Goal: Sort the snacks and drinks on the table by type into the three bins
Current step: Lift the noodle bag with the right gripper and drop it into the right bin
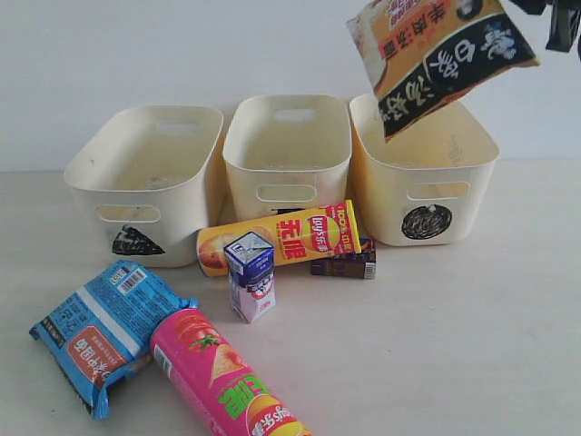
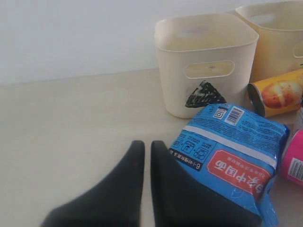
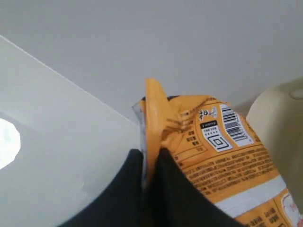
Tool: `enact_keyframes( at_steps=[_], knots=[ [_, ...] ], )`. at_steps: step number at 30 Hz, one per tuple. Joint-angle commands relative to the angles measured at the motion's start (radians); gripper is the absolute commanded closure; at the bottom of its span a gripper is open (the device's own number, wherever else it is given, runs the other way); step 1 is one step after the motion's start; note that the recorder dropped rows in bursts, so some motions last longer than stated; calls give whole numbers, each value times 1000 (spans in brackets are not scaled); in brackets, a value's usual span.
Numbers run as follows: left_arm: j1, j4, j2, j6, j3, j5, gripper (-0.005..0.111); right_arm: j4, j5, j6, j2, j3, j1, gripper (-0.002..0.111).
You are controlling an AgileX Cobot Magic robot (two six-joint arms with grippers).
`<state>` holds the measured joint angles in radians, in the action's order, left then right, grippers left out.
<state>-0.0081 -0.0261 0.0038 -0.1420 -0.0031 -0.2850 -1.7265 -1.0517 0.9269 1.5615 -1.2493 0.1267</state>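
Note:
My right gripper is shut on the edge of the orange, black and white bag. That bag hangs in the air above the circle bin; the gripper shows at the top right corner. My left gripper is shut with nothing in it, well above the table. The blue packet and pink tube lie at the front left. The yellow tube lies before the middle bin. The purple-white carton stands upright; the dark brown carton lies under the right end of the yellow tube.
The triangle bin stands at the back left, and also shows as the triangle bin in the left wrist view. A pale wall runs behind the bins. Bare table spreads at the front right.

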Motion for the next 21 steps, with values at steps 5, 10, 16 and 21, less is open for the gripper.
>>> enact_keyframes(
  at_steps=[5, 10, 16, 21],
  knots=[
    [-1, -2, -4, 7, 3, 0, 102, -18, 106, -5, 146, -127, 4, 108],
    [-1, -2, -4, 7, 3, 0, 102, -18, 179, -3, 246, -194, 4, 108],
    [-1, -2, -4, 7, 3, 0, 102, -18, 275, -1, 341, -255, 4, 108],
    [-1, -2, -4, 7, 3, 0, 102, -18, 360, 2, 403, -258, 4, 108]
  ],
)
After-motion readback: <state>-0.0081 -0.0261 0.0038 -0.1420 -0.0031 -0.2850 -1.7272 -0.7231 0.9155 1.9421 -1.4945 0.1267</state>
